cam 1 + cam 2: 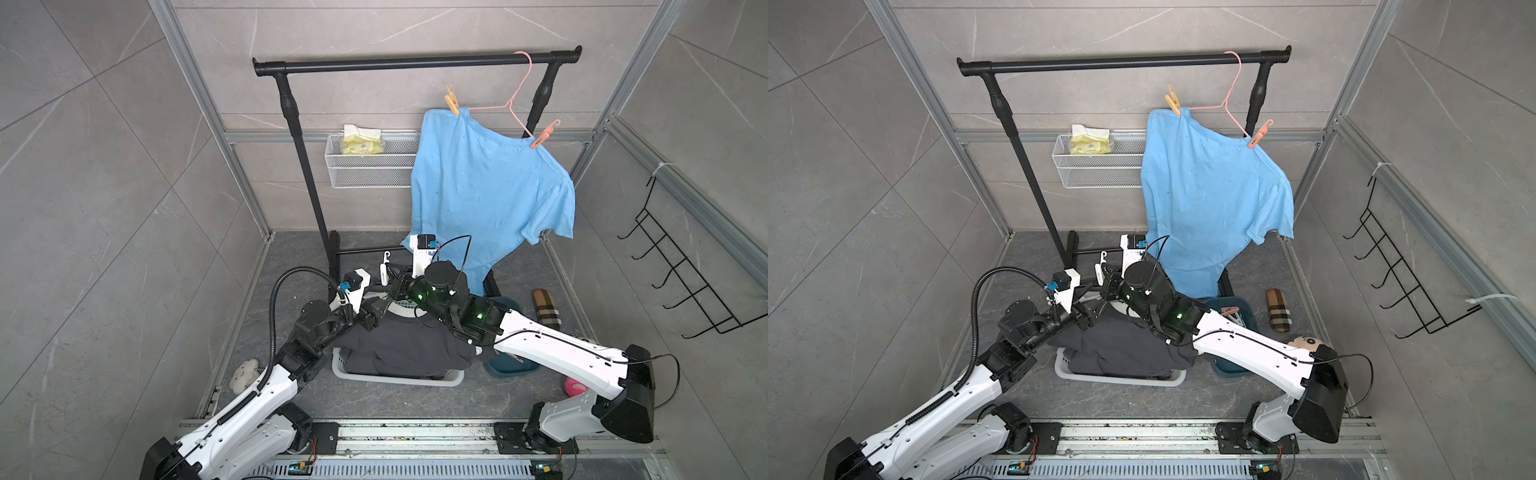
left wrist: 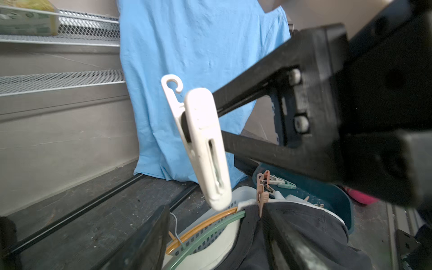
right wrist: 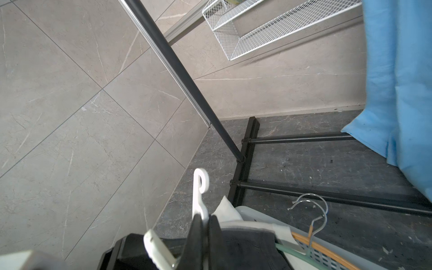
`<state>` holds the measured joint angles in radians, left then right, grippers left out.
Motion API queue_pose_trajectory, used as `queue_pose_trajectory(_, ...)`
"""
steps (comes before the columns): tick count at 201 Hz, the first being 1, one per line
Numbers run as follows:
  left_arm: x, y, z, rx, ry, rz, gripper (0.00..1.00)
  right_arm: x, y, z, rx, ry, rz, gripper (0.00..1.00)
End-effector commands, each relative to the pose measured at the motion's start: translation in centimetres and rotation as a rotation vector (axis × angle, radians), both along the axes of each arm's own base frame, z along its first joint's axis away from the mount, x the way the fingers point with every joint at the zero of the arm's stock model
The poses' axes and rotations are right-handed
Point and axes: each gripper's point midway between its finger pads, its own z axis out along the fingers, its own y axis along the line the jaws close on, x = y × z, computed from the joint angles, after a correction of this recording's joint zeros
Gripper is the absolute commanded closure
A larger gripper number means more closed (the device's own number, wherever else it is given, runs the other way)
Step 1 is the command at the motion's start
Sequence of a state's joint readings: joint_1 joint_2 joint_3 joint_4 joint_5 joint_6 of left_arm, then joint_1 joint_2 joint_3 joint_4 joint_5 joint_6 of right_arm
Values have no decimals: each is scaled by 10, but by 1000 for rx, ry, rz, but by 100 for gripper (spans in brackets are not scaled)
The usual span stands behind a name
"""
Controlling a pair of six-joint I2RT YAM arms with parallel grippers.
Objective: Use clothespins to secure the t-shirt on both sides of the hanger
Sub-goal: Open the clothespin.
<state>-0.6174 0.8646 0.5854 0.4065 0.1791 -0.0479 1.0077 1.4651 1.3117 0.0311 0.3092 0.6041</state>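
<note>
Between the jaws of our right gripper we clamp a white clothespin, and just beside it our left gripper stands apart.

Grey veined tile walls, aluminium framing along the edges. Dark stone floor. Black garment rack stands by back wall. White mesh basket mounted behind it. Black wire hook rack on side wall.

White clothespin smooth plastic; t-shirt matt cloth.

One t-shirt, one hanger on the rack, one white clothespin held, one tan clothespin, one pink clothespin clipped
</note>
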Motion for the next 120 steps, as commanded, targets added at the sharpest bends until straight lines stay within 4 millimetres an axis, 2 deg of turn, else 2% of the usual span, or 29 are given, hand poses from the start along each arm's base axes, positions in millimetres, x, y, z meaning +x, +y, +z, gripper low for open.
queue_pose_trajectory(1, 3, 12, 26, -58, -86, 71, 39, 1, 3, 8, -27, -35, -27, 100)
queue_pose_trajectory(57, -4, 6, 26, -57, -100, 15, 51, -6, 9, -1, -53, -18, -24, 100)
queue_pose_trajectory(101, -7, 3, 26, -47, -111, -7, 74, -12, 11, -5, -54, -8, -14, 100)
queue_pose_trajectory(120, -9, 4, 27, -44, -123, -6, 88, -13, 10, -9, -69, 1, -14, 100)
